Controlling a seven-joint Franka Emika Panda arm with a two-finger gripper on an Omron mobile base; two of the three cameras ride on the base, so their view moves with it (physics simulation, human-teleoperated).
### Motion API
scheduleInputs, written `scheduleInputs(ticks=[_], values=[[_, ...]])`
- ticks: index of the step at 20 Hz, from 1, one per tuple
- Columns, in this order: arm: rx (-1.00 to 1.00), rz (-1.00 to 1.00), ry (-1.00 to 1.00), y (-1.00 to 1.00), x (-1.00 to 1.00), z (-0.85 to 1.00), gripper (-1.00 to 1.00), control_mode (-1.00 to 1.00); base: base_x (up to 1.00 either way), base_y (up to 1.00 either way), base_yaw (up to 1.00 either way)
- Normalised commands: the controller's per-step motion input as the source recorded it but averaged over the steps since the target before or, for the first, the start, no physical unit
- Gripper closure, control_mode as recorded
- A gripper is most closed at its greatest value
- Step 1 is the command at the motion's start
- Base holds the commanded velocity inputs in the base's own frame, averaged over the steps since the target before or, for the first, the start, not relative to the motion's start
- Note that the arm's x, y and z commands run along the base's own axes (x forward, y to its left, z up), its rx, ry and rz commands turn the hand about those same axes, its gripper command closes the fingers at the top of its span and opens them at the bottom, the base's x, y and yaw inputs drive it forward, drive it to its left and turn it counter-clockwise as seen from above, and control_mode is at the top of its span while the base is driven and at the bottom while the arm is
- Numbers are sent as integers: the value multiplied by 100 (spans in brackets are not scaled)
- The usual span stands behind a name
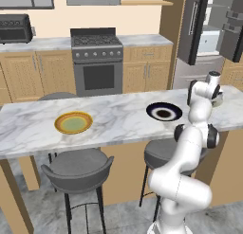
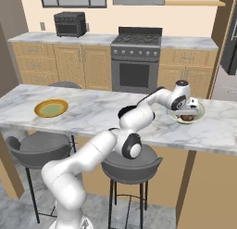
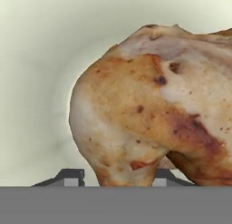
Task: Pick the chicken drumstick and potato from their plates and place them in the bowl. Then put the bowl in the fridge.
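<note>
The golden-brown chicken drumstick (image 3: 149, 105) looms close in the hand view, over the cream inside of the bowl (image 3: 36, 82). My gripper (image 3: 117, 175) straddles its lower end with the jaws parted. The left fingertip (image 3: 71, 176) stands clear of the meat. The bowl (image 2: 200, 113) sits at the right end of the island counter, under my gripper (image 2: 191, 107). A dark brown lump (image 2: 187, 117) lies in it; potato or drumstick, I cannot tell. The yellow plate (image 1: 73, 122) and the dark plate (image 1: 164, 112) are both bare. The fridge (image 1: 194, 29) stands open at the back right.
Two grey stools (image 1: 78, 167) stand at the near side of the marble island (image 1: 118, 119). A stove (image 1: 97, 58) and wooden cabinets (image 1: 28, 72) line the back wall. The open fridge door (image 1: 232, 34) hangs beyond the counter's right end.
</note>
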Motion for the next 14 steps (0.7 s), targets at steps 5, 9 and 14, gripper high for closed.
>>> scheduleInputs(ticks=[5,9,14], values=[[10,16,21,-13,15,58,-100,-100,0,0,0],[9,14,20,-10,21,66,-100,-100,0,0,0],[9,12,23,-12,15,70,-100,-100,0,0,0]])
